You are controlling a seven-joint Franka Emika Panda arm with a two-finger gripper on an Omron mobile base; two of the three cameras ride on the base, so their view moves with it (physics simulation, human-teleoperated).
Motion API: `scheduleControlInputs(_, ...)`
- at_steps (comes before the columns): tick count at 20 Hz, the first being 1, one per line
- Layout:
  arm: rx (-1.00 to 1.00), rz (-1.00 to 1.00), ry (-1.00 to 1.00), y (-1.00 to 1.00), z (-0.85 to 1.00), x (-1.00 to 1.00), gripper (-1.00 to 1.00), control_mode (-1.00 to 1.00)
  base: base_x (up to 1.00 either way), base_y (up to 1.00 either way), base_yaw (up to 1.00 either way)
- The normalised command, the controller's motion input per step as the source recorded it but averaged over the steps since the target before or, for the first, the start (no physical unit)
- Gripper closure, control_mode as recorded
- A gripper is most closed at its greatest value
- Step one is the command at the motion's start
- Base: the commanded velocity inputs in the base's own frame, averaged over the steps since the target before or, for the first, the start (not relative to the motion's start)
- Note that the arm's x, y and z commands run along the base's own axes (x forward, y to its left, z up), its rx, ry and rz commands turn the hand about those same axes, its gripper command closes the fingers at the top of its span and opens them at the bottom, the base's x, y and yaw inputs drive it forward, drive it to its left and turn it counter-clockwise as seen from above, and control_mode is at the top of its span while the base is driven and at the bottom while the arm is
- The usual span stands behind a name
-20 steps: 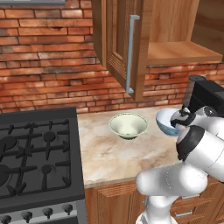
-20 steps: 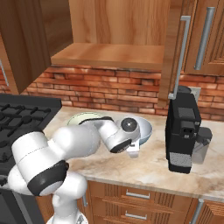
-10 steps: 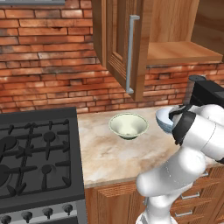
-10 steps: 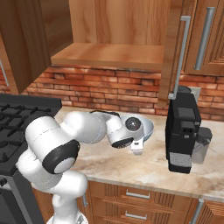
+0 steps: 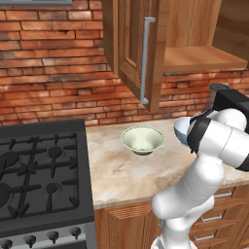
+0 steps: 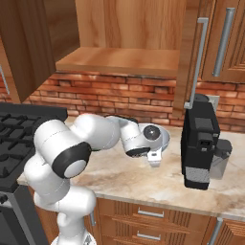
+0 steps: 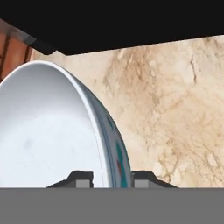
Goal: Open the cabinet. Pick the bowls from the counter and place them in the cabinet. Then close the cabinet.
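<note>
The light blue bowl (image 7: 52, 131), white inside, sits on the beige counter (image 7: 175, 109) at the right, beside the coffee machine. My gripper (image 7: 113, 179) straddles its near rim, one fingertip (image 7: 83, 178) inside and the other outside, and the jaws are shut on the rim. In the right base view the hand (image 6: 154, 157) covers most of this bowl (image 6: 165, 138). The pale green-cream bowl (image 5: 142, 140) stands free on the counter (image 5: 121, 170), left of the blue bowl (image 5: 180, 129). The cabinet (image 5: 138, 48) above has both doors open, with a bare shelf (image 6: 119, 60).
A black coffee machine (image 6: 201, 141) stands close to the right of the hand. The black gas stove (image 5: 39, 175) borders the counter on the left. The open left door with its grey bar handle (image 5: 146, 58) hangs over the green bowl. Drawers (image 6: 143, 215) sit below the counter.
The jaws have closed from wide open onto the blue bowl's rim. The wrist has turned and the elbow has swung up. The green bowl stays in place; the blue bowl has shifted slightly.
</note>
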Motion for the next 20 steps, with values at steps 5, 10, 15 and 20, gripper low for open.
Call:
scheduleControlInputs(5,0.08,0.02,0.03,0.04,-0.01,-0.26,1.00,-1.00,0.00,0.00,0.00)
scheduleControlInputs(10,0.00,0.08,0.00,0.34,0.06,-0.55,1.00,-1.00,0.00,0.00,0.00)
scheduleControlInputs(15,0.00,0.05,-0.01,0.32,0.24,-0.40,1.00,-1.00,0.00,0.00,0.00)
scheduleControlInputs(20,0.00,0.04,-0.09,0.29,0.64,-0.61,1.00,-1.00,0.00,0.00,0.00)
